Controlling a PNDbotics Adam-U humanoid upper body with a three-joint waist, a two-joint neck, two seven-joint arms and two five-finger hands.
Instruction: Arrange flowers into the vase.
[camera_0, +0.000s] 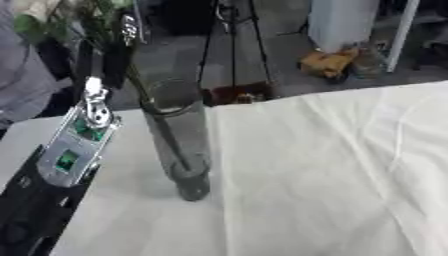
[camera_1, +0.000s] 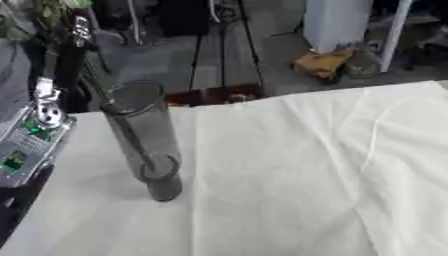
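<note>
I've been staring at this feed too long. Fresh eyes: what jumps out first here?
The tall clear vase stands near the left of the white tablecloth, with a dark flower stem already slanting down inside it. Above its mouth, the robot's left hand is at the leafy top of the flower; its silver and black forearm comes in from the lower left.

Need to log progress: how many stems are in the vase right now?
1: a dark stem runs slantwise down inside the glass vase, its leaves by the left hand above. More may be hidden there.
</note>
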